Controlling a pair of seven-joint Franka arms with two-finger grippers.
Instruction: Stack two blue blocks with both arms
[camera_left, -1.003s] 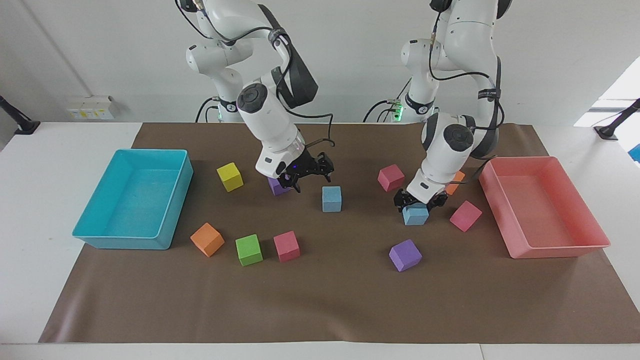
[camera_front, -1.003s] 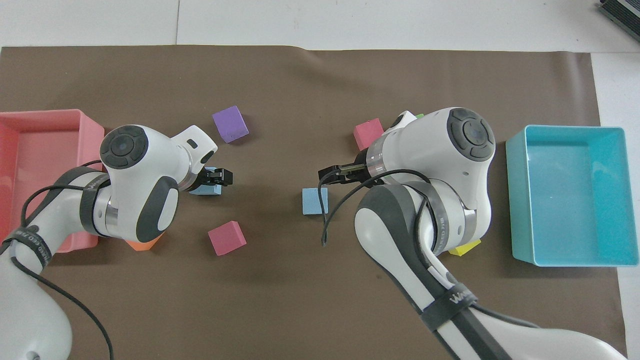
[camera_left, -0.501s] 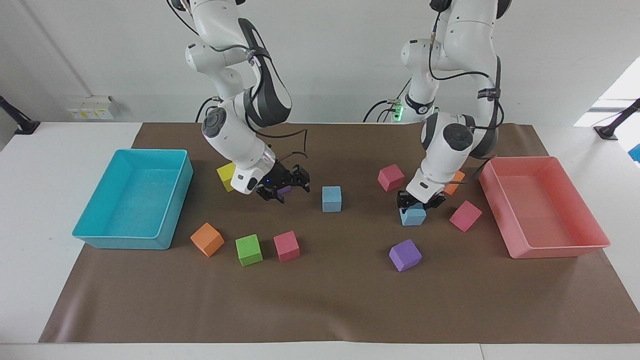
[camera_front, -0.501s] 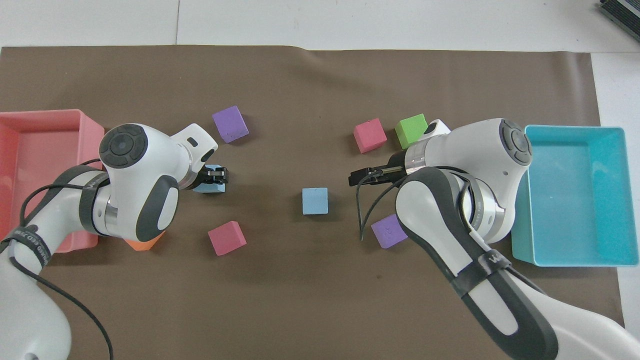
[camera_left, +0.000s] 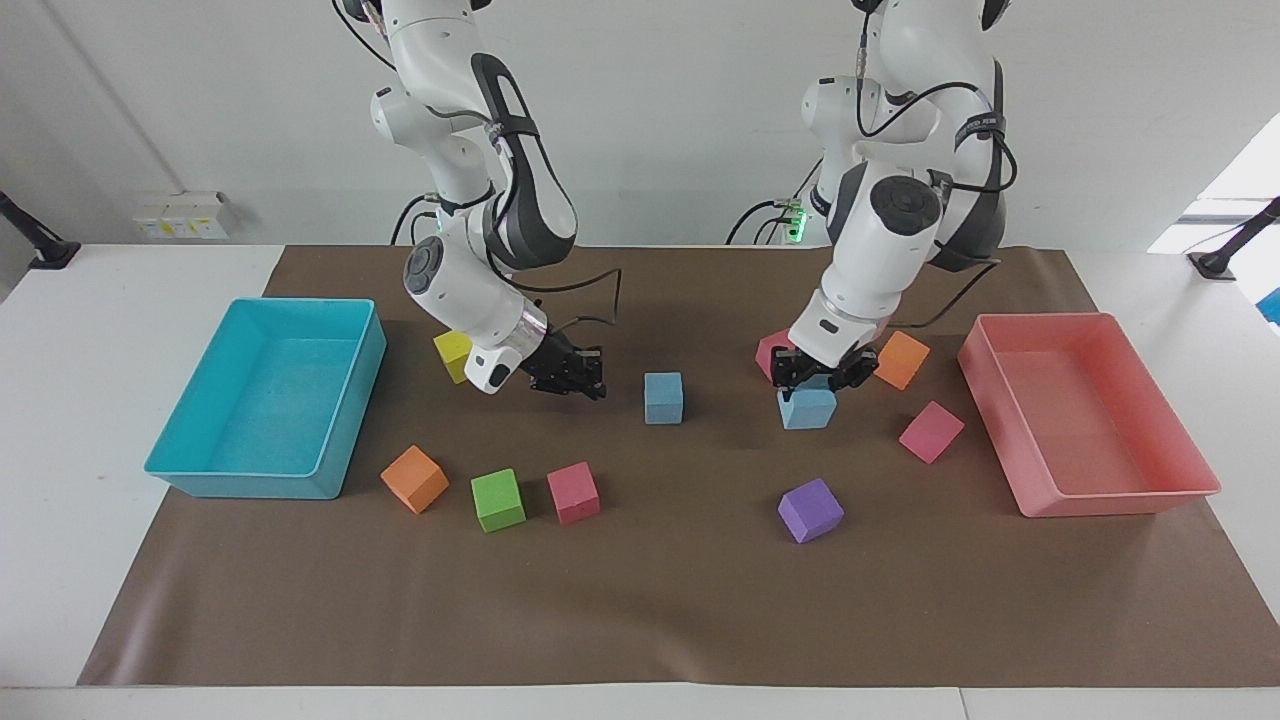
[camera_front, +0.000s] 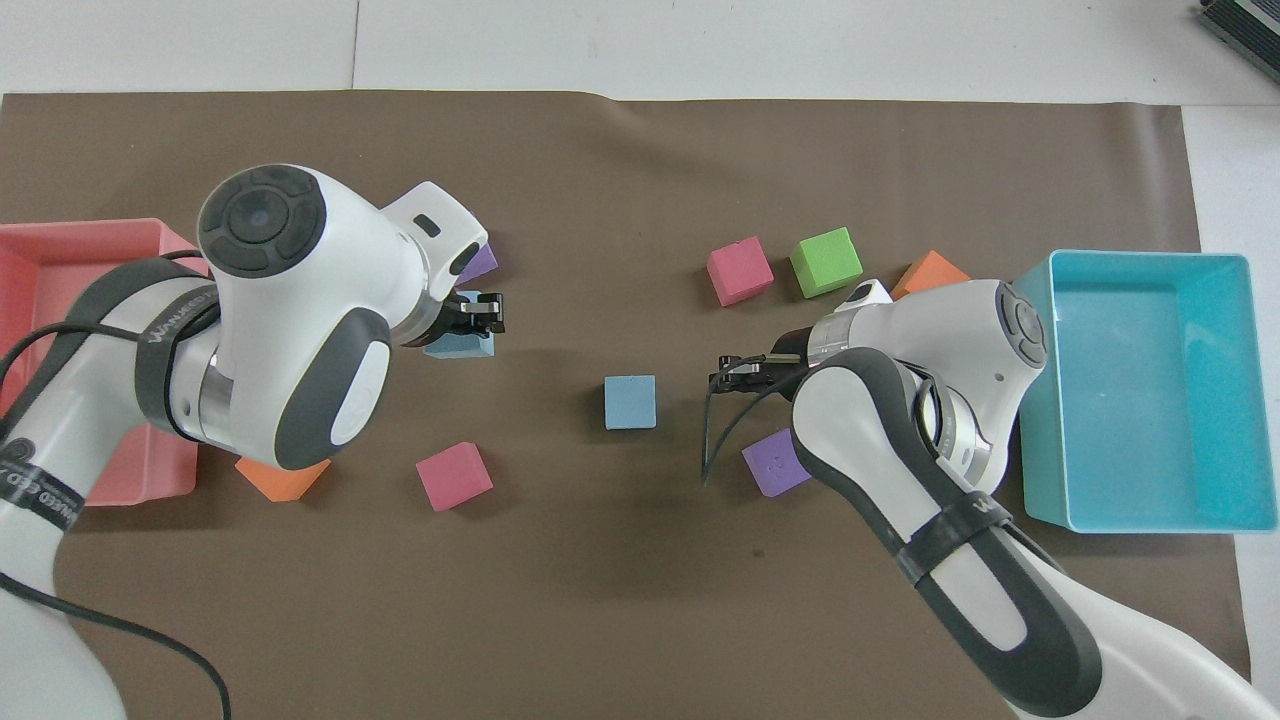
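My left gripper (camera_left: 815, 385) is shut on one blue block (camera_left: 806, 408) and holds it well above the brown mat; in the overhead view this blue block (camera_front: 455, 343) peeks out under the left gripper (camera_front: 487, 312). The second blue block (camera_left: 663, 397) rests on the mat at the table's middle, also seen from above as the blue block (camera_front: 630, 402). My right gripper (camera_left: 585, 388) hangs low beside it, toward the right arm's end, shut and empty. Seen from overhead, the right gripper (camera_front: 722, 378) stays apart from that block.
A turquoise tray (camera_left: 250, 485) stands at the right arm's end and a pink tray (camera_left: 1110, 497) at the left arm's end. Yellow (camera_left: 452, 352), orange (camera_left: 413, 478), green (camera_left: 497, 498), pink (camera_left: 573, 491), purple (camera_left: 810, 510), pink (camera_left: 930, 430) and orange (camera_left: 902, 358) cubes lie scattered.
The left gripper closed on its blue block, lifted it and carried it toward the table's middle. The right arm drew back toward its own end and shut its fingers on nothing.
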